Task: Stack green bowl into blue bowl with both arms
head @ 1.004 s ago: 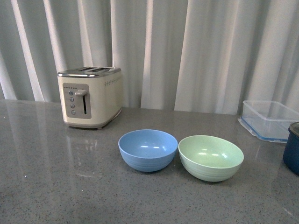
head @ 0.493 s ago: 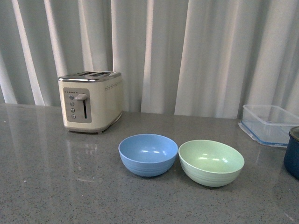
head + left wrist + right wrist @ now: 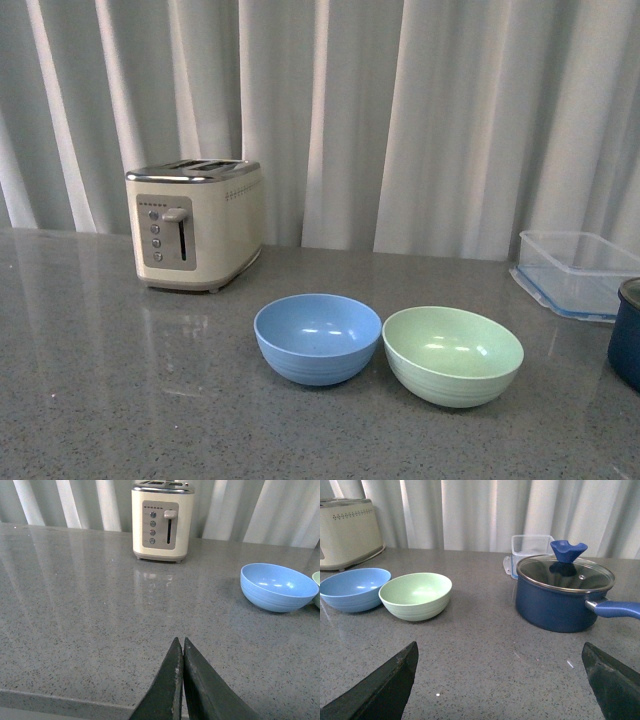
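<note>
Closed left claw, wide-open right claw; one green bowl, one blue bowl.

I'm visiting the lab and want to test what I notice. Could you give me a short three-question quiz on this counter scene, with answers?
1. True or false: the green bowl already sits inside the blue bowl.
2. Which appliance stands on the counter, behind the blue bowl and further left? A) toaster B) kettle C) microwave
3. Fill in: the left gripper is ___, the right gripper is ___.

Key:
1. False. The bowls stand side by side on the counter.
2. A.
3. Shut; open.
</note>
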`<action>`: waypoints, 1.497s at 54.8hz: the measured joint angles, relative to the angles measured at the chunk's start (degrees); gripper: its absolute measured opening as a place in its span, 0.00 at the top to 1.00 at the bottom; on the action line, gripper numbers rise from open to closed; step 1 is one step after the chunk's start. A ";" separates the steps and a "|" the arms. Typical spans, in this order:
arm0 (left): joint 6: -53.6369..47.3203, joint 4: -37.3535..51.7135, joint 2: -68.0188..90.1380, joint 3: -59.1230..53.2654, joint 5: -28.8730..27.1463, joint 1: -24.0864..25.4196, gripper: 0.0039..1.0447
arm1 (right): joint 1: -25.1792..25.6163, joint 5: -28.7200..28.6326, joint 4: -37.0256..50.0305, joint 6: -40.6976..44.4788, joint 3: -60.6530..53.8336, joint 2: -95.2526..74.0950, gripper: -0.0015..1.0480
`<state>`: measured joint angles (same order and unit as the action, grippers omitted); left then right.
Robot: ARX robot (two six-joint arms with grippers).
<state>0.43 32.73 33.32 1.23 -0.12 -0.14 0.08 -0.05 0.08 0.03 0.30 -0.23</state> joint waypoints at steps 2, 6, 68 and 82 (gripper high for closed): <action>0.00 -1.36 -1.46 0.00 -0.02 0.00 0.97 | 0.00 0.00 0.00 0.00 0.02 0.00 0.10; 0.00 -3.34 -3.61 0.00 -0.02 0.00 0.97 | 0.00 0.00 0.00 0.00 0.02 0.00 0.10; -0.02 -32.50 -33.05 -0.02 -0.04 0.00 0.97 | 0.00 -0.02 0.00 -0.02 0.02 0.00 0.10; 0.00 -32.70 -33.07 -0.02 -0.04 0.00 0.84 | 0.00 0.00 0.00 -0.02 0.00 0.00 0.10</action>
<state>0.43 0.03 0.25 1.21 -0.16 -0.14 0.08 -0.05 0.08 0.01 0.30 -0.23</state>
